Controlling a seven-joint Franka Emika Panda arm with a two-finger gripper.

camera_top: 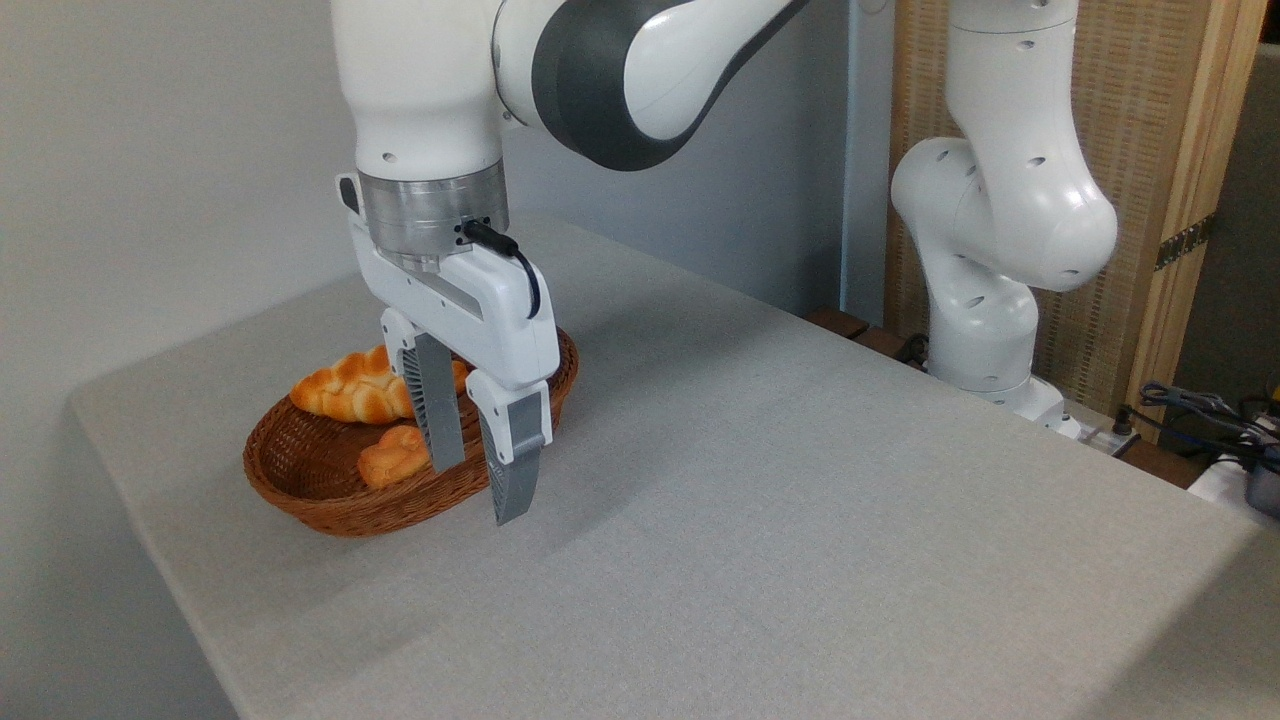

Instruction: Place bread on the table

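The bread, a small orange-golden bun, lies inside the brown wicker basket at the left of the grey table. My gripper hangs open over the basket's right front rim, pointing down. One grey finger stands just right of the bun and partly hides it. The other finger is outside the rim, over the table. Nothing is held between them.
A longer braided golden loaf lies at the back of the basket. The arm's white base stands at the table's far right edge, with cables beyond it. A grey wall runs behind the table.
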